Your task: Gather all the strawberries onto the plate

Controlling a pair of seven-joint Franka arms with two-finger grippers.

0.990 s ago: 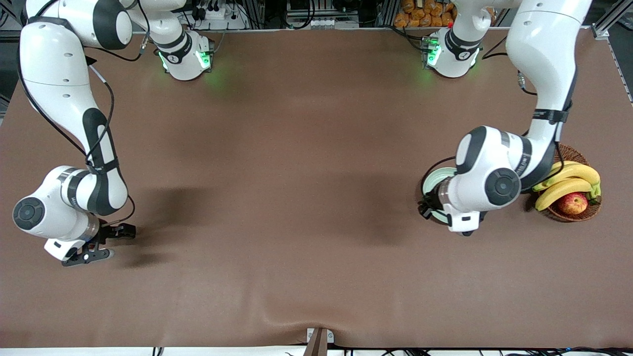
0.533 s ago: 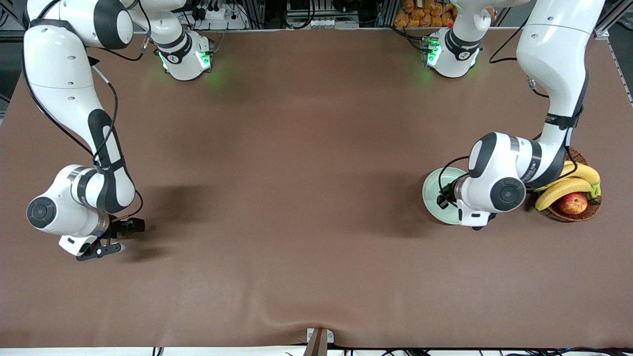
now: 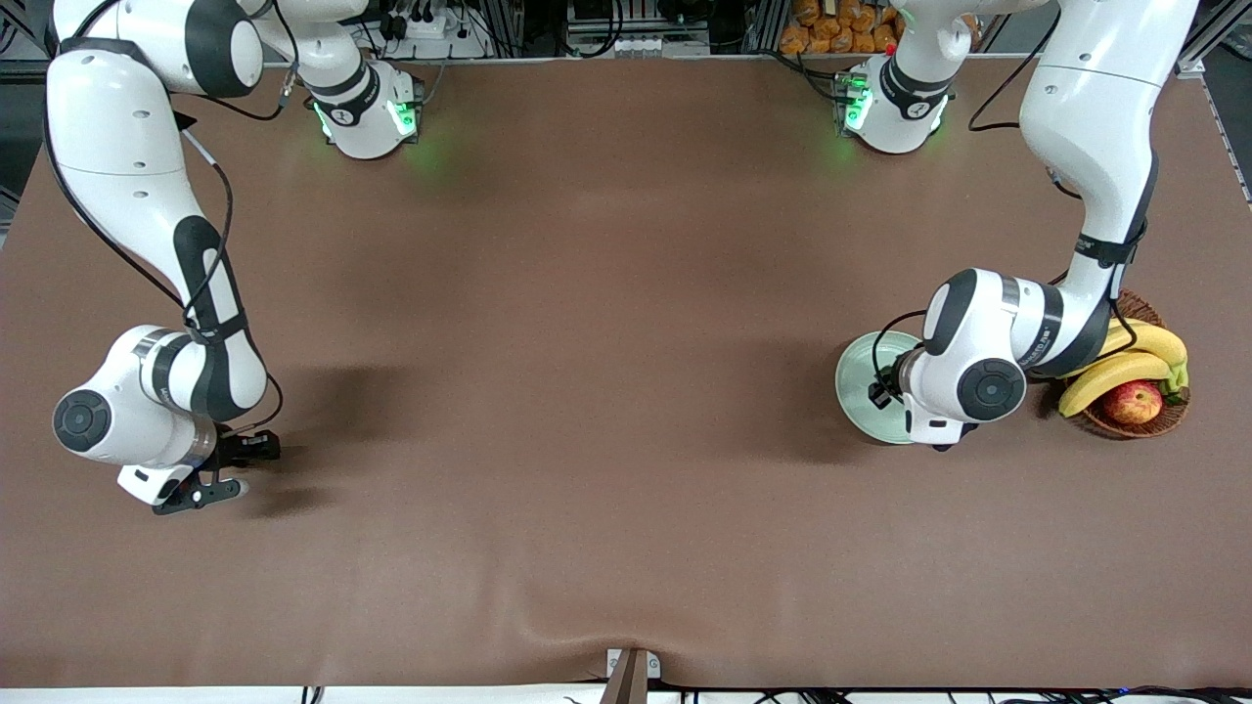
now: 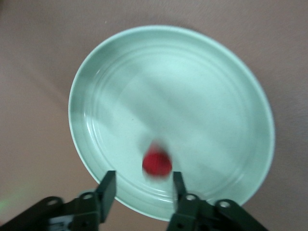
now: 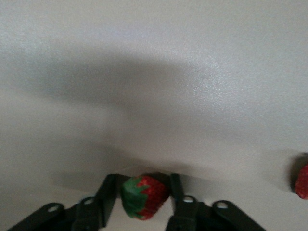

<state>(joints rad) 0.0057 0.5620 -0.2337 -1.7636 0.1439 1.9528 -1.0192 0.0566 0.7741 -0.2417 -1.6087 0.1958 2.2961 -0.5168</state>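
Left gripper (image 4: 142,190) hung over the plate (image 3: 861,391), which sat toward the left arm's end of the table, just beside the wicker basket (image 3: 1164,416) holding bananas (image 3: 1125,357) and an apple (image 3: 1133,402). In the left wrist view its fingers were spread, with a blurred red strawberry (image 4: 157,163) showing between and just ahead of the tips, over the plate's inner surface; no contact with either finger was visible, so it looked let go, though whether it already rested on the plate could not be told. Right gripper (image 5: 140,195) sat low at the right arm's end of the table, nearer the front camera. In the right wrist view a second strawberry (image 5: 144,196) lay between the two fingers, green top turned to one side; the fingers stood close on either side but a firm pinch could not be confirmed. A third strawberry (image 5: 302,182) showed at the edge of the same view, on the table near that gripper. Key relation: both remaining berries lay at the right arm's end, well apart from the plate, so the right arm was clearly the nearer one for them and the carry would run the length of the table toward the left arm's end. Judged about a third done.
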